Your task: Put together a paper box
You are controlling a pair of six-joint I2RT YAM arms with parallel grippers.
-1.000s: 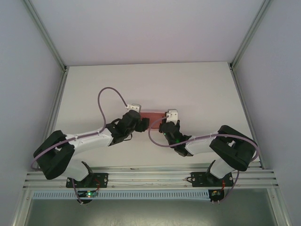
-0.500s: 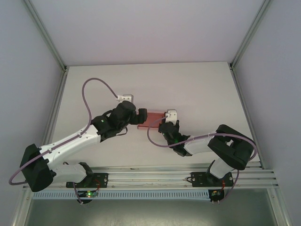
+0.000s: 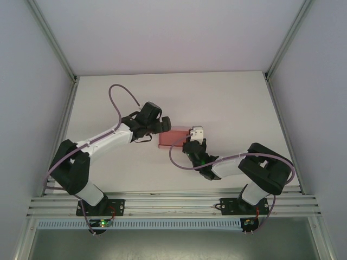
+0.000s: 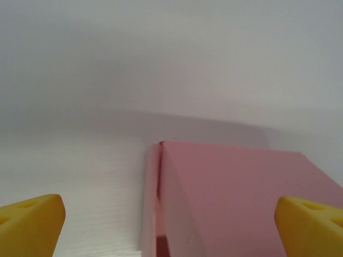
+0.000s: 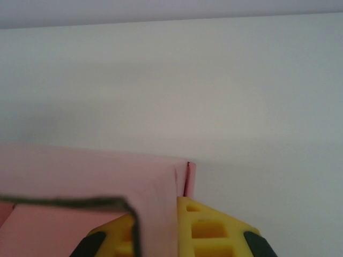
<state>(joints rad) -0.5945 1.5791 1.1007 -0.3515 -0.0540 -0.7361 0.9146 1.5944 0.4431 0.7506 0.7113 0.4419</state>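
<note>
From above, the paper box [image 3: 172, 138] sat mid-worktop [image 3: 233, 103] between both arms. At the left wrist, the left gripper [image 4: 171, 225] straddled its end, fingers wide apart. At the right wrist, the right gripper [image 5: 155, 238] pinched an end wall, apparently steadying it

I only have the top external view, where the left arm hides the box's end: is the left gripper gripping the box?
Observer: No. Left wrist view: the left gripper is open, yellow fingertips wide apart either side of the paper box.
Operator: And the right?
Observer: The right gripper looks shut on the box's end wall, pink card between its fingers.
Operator: Box fully closed?
Observer: No; it stands open, with one finger of the right gripper inside it.
</note>
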